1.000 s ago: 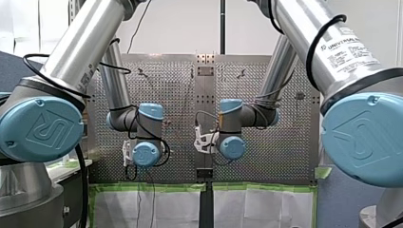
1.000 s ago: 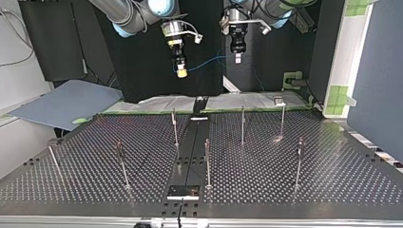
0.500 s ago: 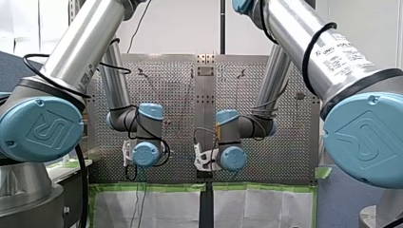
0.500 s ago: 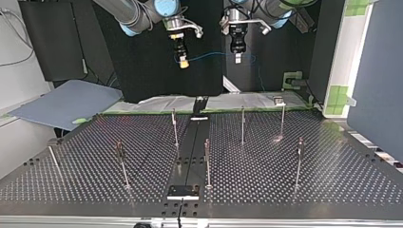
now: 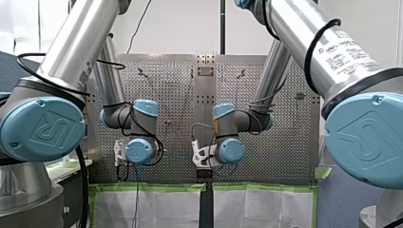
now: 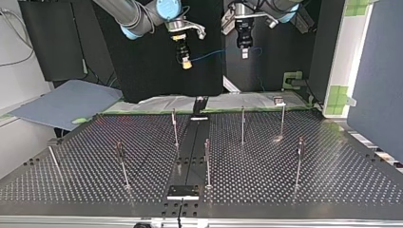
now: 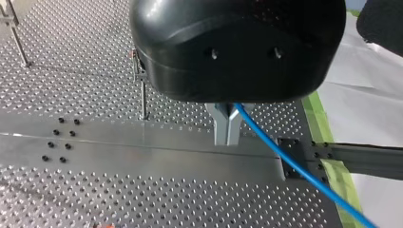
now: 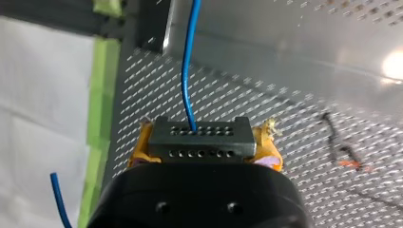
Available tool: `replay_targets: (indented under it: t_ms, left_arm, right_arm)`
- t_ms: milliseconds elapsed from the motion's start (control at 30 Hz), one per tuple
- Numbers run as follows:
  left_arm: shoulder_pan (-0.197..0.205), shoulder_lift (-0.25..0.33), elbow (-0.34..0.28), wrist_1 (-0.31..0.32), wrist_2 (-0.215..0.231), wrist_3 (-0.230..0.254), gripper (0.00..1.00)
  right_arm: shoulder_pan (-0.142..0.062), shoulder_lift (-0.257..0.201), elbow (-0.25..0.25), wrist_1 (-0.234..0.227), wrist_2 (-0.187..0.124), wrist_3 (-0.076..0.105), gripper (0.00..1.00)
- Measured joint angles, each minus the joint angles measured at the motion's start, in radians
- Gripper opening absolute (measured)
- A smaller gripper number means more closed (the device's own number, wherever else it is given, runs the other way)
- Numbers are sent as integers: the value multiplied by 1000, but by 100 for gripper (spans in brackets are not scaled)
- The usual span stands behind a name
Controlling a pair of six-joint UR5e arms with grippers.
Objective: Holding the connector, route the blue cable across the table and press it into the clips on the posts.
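Holding the line aloft beyond the table's far edge; routing not yet begun. Reading the top view: my right gripper is clamping yellow pads on the grey drilled connector. The thin glossy blue cable is running rightward to my left gripper, metal fingers pinching it. Next, I judge, comes lowering toward the slim steel posts on the perforated table.
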Motion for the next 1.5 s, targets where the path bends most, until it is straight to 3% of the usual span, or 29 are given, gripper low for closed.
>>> replay_targets:
  t_ms: [267,533,767,1167,1500]
  left_arm:
    - [22,74,32,-74,-43,-2,0]
    - [48,147,97,-146,-110,13,0]
    - [63,218,154,-218,-135,9,0]
    - [103,320,203,-320,-136,4,0]
    - [140,406,219,-367,-94,9,0]
  right_arm:
    - [9,-71,-71,71,-56,68,0]
    - [1,-146,-146,116,-112,104,0]
    - [-3,-186,-208,124,-148,113,0]
    - [2,-117,-302,172,-170,114,0]
    - [6,-107,-388,240,-172,114,0]
